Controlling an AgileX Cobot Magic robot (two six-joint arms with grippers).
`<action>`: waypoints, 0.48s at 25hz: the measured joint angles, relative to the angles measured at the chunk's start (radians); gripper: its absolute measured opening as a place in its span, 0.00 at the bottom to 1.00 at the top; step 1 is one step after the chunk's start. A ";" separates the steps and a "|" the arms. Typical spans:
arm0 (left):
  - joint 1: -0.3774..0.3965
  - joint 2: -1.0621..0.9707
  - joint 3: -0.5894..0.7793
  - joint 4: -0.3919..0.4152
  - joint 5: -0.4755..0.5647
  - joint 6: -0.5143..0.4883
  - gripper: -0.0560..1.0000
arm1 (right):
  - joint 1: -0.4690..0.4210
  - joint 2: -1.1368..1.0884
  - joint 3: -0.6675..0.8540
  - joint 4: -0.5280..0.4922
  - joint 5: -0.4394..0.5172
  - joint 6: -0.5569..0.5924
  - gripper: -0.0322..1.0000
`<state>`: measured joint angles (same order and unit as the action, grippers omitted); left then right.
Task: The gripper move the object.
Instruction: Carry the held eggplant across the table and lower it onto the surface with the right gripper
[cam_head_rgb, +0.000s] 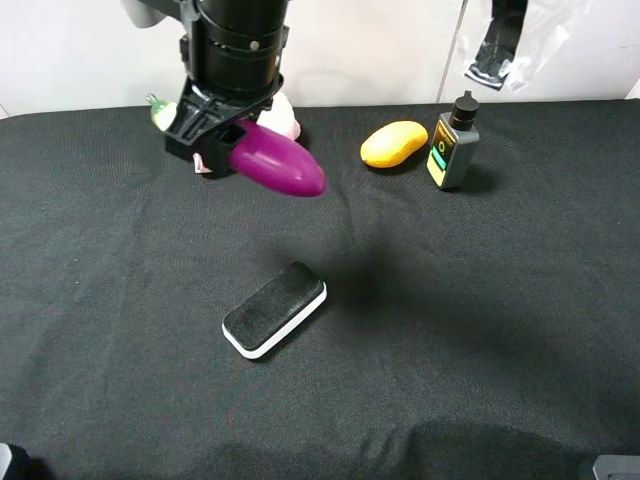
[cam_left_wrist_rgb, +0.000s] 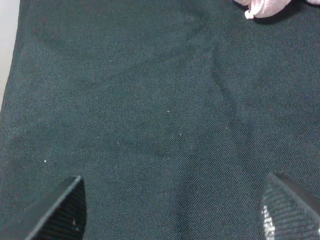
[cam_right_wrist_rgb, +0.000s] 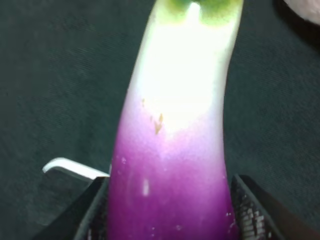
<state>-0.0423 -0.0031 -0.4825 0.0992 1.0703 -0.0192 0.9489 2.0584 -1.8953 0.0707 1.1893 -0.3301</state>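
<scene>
Above the counter (cam_head_rgb: 500, 350) near its far edge, the right gripper (cam_head_rgb: 222, 138) holds the purple eggplant (cam_head_rgb: 280, 165) aloft, likely so it travels without dragging, fingers (cam_right_wrist_rgb: 92, 217) clenched on its midsection; the left gripper (cam_left_wrist_rgb: 172, 212) hangs with fingers (cam_left_wrist_rgb: 62, 212) released.

Midsection of glossy purple toy eggplant (cam_head_rgb: 285, 165) hidden inside black two-fingered right gripper (cam_head_rgb: 225, 135), pale pink object (cam_head_rgb: 285, 115) mostly hidden behind both
</scene>
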 joint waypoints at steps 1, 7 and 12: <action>0.000 0.000 0.000 0.000 0.000 0.000 0.72 | 0.002 0.000 0.000 0.003 -0.007 0.005 0.40; 0.000 0.000 0.000 0.000 0.000 0.000 0.72 | 0.003 0.000 0.000 0.007 -0.031 0.030 0.40; 0.000 0.000 0.000 0.000 0.000 0.000 0.72 | -0.008 0.000 0.000 0.008 -0.059 0.058 0.40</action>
<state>-0.0423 -0.0031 -0.4825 0.0992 1.0703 -0.0192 0.9408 2.0584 -1.8953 0.0788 1.1303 -0.2723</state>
